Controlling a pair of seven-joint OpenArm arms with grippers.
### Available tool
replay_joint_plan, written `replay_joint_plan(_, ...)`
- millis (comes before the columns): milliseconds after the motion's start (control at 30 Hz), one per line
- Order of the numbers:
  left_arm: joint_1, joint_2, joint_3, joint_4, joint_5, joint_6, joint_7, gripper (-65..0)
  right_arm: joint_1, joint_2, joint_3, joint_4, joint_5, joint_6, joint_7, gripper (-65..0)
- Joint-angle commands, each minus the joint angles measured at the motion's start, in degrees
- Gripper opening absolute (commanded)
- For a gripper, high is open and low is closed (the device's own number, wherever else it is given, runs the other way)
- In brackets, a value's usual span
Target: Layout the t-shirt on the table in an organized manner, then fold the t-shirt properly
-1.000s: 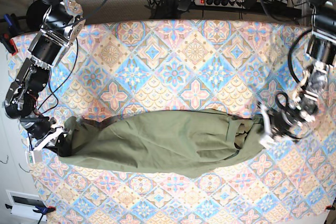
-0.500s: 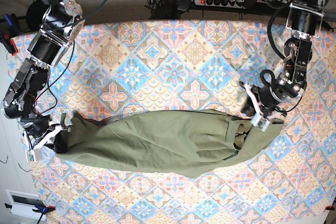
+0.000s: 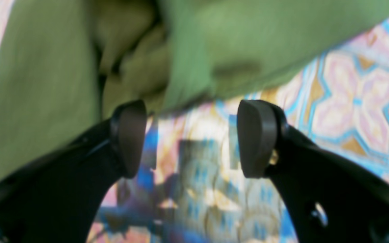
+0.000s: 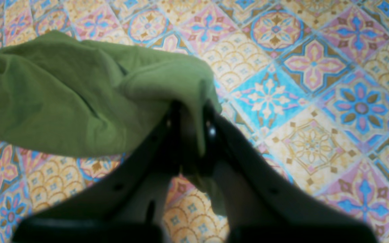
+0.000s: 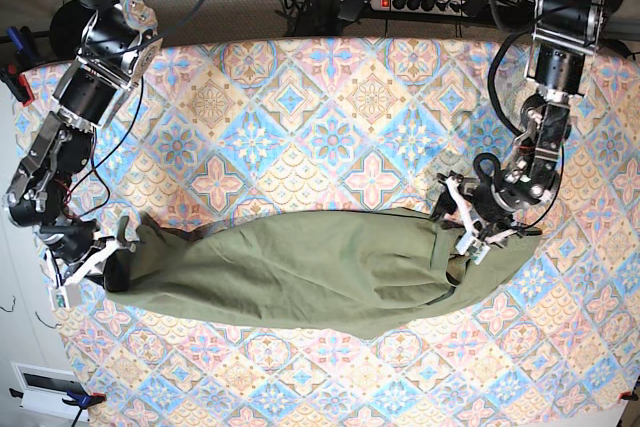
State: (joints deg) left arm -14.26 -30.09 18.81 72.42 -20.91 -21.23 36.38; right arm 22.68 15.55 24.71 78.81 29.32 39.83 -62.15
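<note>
Matt soft cotton t-shirt [image 5: 310, 272]; printed cloth table [image 5: 330, 117]; matt black pincer pads [image 3: 128, 135].

Two-arm robot, catalogue of visible bodywork:

- Left gripper [image 3: 191, 138]: glossy black curved jaw arms ending in matte dark-grey rounded pads [image 3: 257, 138]; one small silver screw in the right-hand arm, a brass-coloured speck behind its pad, possibly a fastener (view blurred).
- Right gripper [image 4: 191, 135]: matte black jaw arms, small round holes along them.
- Right arm [image 5: 85, 97]: silver-and-black cylindrical joints, thin black cables.
- Left arm [image 5: 555, 57]: black-and-silver segments, looping black cable.
</note>
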Motion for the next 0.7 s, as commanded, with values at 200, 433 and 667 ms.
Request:
replay_joint_plan(200, -5.3, 1.65, 6.55, -4.16, 4.25, 0.18, -2.14, -26.1, 1.72, 1.02, 0.13, 1.24, 1.4, 0.17, 1.53, -64.3)
replay_joint_plan(433, -5.21, 1.47, 5.32, 2.08, 2.66, 0.0, -1.7, -65.0, 1.63, 1.02, 0.21, 1.24, 1.49, 0.17, 1.53, -64.3)
replay_joint_plan(667, 0.68, -2.84, -5.4, 16.94, -6.39, -0.44, 3.93, -65.0, 1.63, 1.02, 0.3, 1.24, 1.49, 0.17, 1.53, -64.3)
